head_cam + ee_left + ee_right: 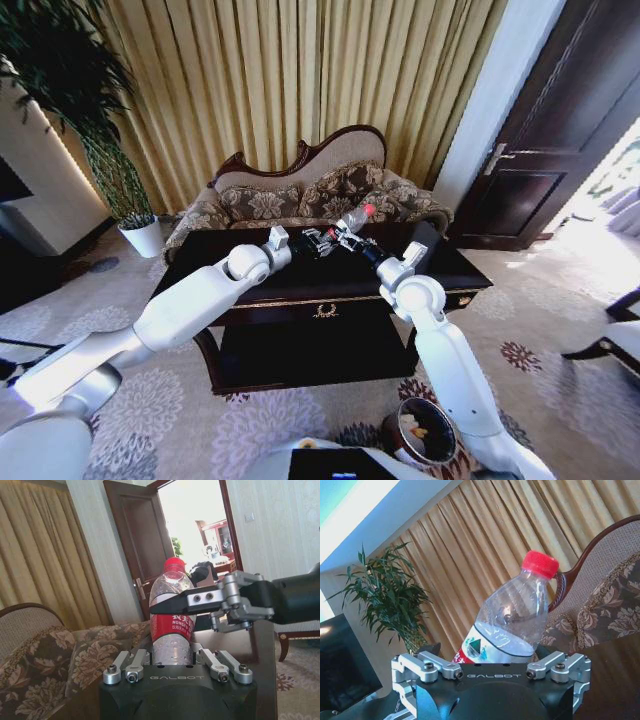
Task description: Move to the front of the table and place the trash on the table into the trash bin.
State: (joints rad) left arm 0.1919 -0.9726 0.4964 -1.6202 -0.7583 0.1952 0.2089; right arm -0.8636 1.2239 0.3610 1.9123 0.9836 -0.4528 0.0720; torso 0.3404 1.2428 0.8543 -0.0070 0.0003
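Bottle before sofa, above table

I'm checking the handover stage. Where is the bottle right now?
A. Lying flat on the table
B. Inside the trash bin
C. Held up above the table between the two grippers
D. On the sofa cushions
C: the bottle is raised over the table, with the left gripper and right gripper meeting at it; the right gripper's finger crosses in front of its label in the left wrist view.

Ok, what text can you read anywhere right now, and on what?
"GALBOT": on the left gripper housing.
"GALBOT": on the right gripper housing.
Bottle label: red with white Chinese characters and small Latin letters, too small to read.
Bin: nothing readable.
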